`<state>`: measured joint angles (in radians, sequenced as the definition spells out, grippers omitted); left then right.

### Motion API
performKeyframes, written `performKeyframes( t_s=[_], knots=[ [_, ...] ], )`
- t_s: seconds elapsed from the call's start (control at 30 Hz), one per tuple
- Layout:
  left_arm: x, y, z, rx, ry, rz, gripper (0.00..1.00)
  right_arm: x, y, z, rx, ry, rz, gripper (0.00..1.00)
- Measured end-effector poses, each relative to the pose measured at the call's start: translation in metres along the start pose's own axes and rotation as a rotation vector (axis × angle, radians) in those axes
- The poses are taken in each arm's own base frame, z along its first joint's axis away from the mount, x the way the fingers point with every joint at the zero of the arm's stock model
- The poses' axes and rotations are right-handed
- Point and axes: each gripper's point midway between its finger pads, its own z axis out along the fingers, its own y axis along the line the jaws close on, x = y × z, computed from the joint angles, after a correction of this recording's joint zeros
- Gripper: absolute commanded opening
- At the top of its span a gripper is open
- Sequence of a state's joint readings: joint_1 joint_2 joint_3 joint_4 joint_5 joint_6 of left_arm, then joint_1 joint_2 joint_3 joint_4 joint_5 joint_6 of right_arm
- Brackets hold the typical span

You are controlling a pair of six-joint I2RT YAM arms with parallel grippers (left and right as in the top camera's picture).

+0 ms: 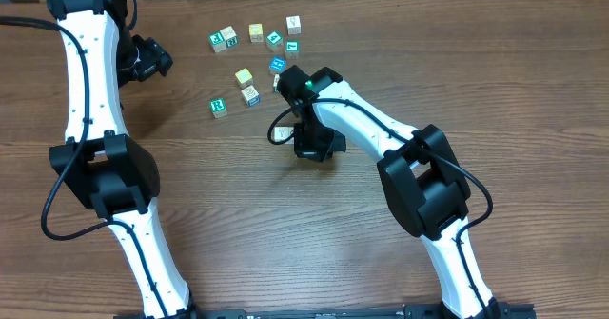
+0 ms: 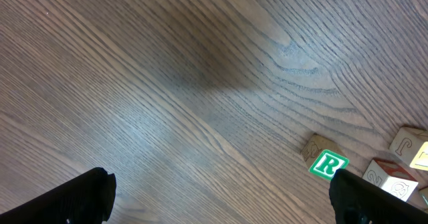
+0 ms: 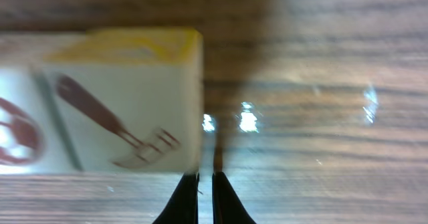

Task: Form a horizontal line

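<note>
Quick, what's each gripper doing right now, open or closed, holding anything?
Left gripper: jaws wide open, holding nothing.
Right gripper: jaws shut, holding nothing, tips right beside a white picture cube.

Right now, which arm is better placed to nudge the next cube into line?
Right: the right gripper, shut, sits beside the fork-picture cube, while the left gripper hangs open over bare table.

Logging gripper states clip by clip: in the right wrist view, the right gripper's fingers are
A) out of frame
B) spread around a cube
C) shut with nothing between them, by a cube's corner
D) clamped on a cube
C: the right gripper shows closed, empty fingers beside the lower corner of the picture cube.
</note>
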<state>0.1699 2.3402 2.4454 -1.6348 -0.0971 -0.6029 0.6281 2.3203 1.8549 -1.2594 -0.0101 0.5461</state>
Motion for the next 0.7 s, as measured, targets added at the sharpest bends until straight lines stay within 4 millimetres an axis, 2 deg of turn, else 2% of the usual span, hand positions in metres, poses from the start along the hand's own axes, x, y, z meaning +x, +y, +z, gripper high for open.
performKeyframes(
  t_s=[0.13, 0.3, 0.37, 0.4, 0.5, 0.57, 0.63, 0.7],
  knots=[
    [0.0, 0.0, 0.0, 0.0, 0.0, 0.0, 1.0, -0.004, -0.012, 0.0, 0.05, -0.015, 0.009, 0.05],
    [0.0, 0.0, 0.0, 0.0, 0.0, 0.0, 1.0, -0.021, -0.041, -0.007, 0.079, -0.021, 0.05, 0.14],
    [0.0, 0.0, 0.0, 0.0, 0.0, 0.0, 1.0, -0.042, -0.054, -0.029, 0.067, -0.05, 0.072, 0.2],
    [0.0, 0.0, 0.0, 0.0, 0.0, 0.0, 1.0, -0.054, -0.059, -0.048, 0.052, -0.083, 0.078, 0.27],
    [0.0, 0.0, 0.0, 0.0, 0.0, 0.0, 1.0, -0.116, -0.057, -0.126, -0.07, -0.345, 0.089, 0.43],
    [0.0, 0.0, 0.0, 0.0, 0.0, 0.0, 1.0, -0.141, -0.049, -0.158, -0.126, -0.482, 0.075, 0.5],
    [0.0, 0.0, 0.0, 0.0, 0.0, 0.0, 1.0, -0.159, -0.037, -0.173, -0.176, -0.575, 0.058, 0.59],
    [0.0, 0.0, 0.0, 0.0, 0.0, 0.0, 1.0, -0.167, -0.026, -0.176, -0.215, -0.611, 0.034, 0.61]
  ],
)
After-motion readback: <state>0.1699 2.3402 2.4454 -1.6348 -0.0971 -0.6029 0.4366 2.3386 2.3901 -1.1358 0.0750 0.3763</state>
